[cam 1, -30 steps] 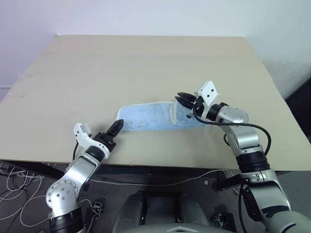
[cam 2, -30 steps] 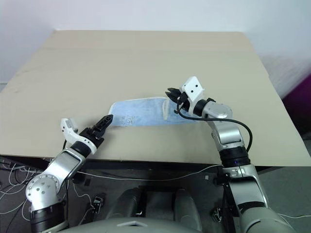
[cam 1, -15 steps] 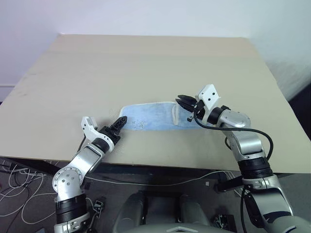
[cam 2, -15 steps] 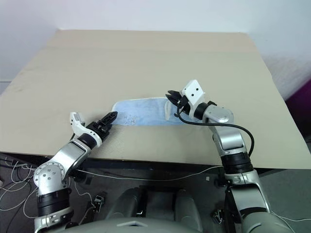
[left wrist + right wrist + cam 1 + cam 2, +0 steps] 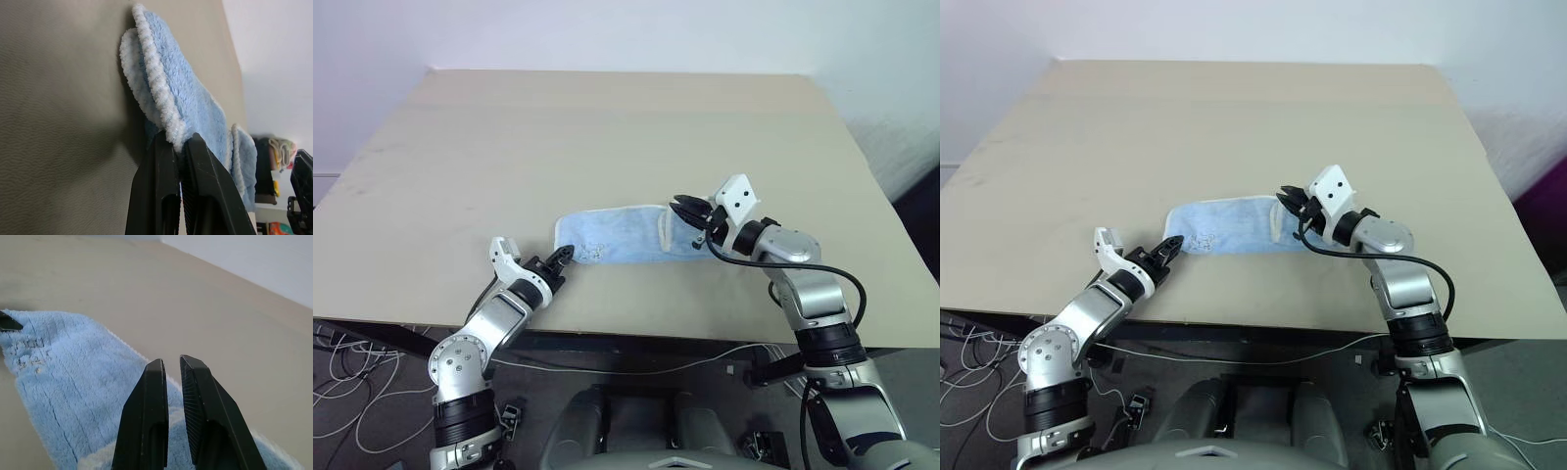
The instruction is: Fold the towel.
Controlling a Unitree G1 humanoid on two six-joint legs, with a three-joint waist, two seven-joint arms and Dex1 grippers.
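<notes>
L gripper [image 5: 178, 142] pinches towel [image 5: 612, 235] at its near-left corner, ready to lift for folding. R gripper [image 5: 683, 206] hovers over towel's other end, fingers narrow.

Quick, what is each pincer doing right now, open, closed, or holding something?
Left pincer: closed on the towel's hemmed edge.
Right pincer: nearly closed, empty, above the towel's other end.

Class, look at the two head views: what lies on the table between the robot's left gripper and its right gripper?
The towel spans the gap: left gripper shut on its near corner, right gripper at its far end. The left eye view shows this.
</notes>
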